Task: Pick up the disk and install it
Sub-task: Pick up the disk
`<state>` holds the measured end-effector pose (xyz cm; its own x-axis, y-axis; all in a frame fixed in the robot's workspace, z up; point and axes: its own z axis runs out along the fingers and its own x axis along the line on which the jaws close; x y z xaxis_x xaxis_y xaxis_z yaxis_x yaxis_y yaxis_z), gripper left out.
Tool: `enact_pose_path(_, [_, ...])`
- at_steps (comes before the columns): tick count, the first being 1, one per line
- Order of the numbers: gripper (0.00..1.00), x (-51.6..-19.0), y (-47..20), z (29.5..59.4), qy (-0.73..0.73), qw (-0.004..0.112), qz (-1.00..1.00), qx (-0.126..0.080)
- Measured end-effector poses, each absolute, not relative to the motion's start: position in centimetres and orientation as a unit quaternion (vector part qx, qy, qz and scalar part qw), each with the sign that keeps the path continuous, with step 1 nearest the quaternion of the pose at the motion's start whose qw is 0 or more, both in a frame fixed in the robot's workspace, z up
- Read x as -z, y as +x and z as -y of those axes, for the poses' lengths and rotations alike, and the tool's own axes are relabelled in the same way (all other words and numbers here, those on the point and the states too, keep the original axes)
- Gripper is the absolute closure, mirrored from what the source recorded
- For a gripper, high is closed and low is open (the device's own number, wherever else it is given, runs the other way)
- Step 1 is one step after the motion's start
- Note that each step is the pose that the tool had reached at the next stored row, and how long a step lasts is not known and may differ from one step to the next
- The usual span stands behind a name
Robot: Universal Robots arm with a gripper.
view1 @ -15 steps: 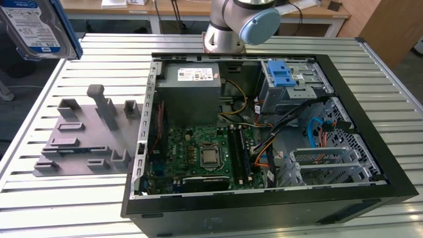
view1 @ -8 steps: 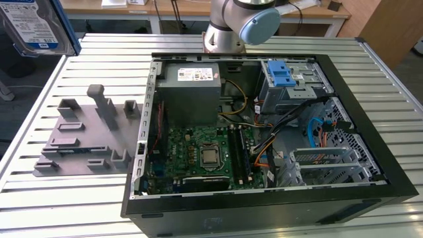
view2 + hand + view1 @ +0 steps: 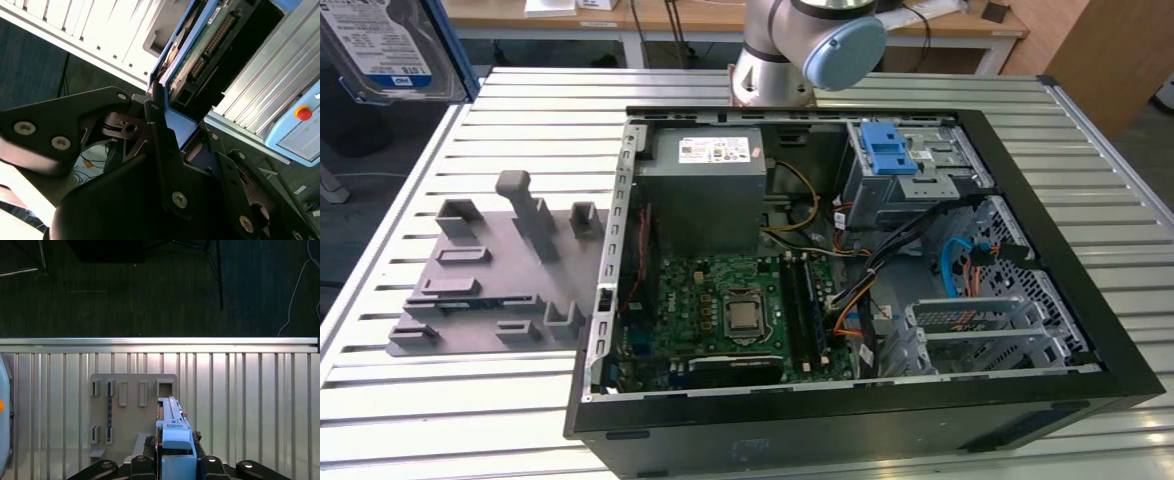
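The disk [image 3: 380,50], silver with a blue-and-white label and a blue plastic frame, hangs in the air at the exterior view's far upper left, off the table's edge. In the second wrist view my gripper [image 3: 167,107] is shut on the disk [image 3: 200,50], its black fingers [image 3: 155,125] clamping the blue frame. In the first wrist view the disk [image 3: 172,425] stands edge-on between the fingers of my gripper [image 3: 175,452], above the slatted table.
An open black computer case [image 3: 854,420] lies on the slatted table, with a silver drive cage with a blue latch [image 3: 901,160] and a grey power supply box [image 3: 707,190] inside. A grey slotted fixture [image 3: 494,270] [image 3: 130,405] sits beside the case.
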<state>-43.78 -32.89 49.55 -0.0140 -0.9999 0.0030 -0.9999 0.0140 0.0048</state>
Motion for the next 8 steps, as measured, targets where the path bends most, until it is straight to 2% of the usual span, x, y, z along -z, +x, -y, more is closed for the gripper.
enact_pose_path(4, [0.64,-49.63,-43.82,33.03,0.702,-0.007,0.712,0.010])
enact_pose_path(8, [0.64,-49.63,-43.82,33.44,0.702,-0.007,0.712,0.010])
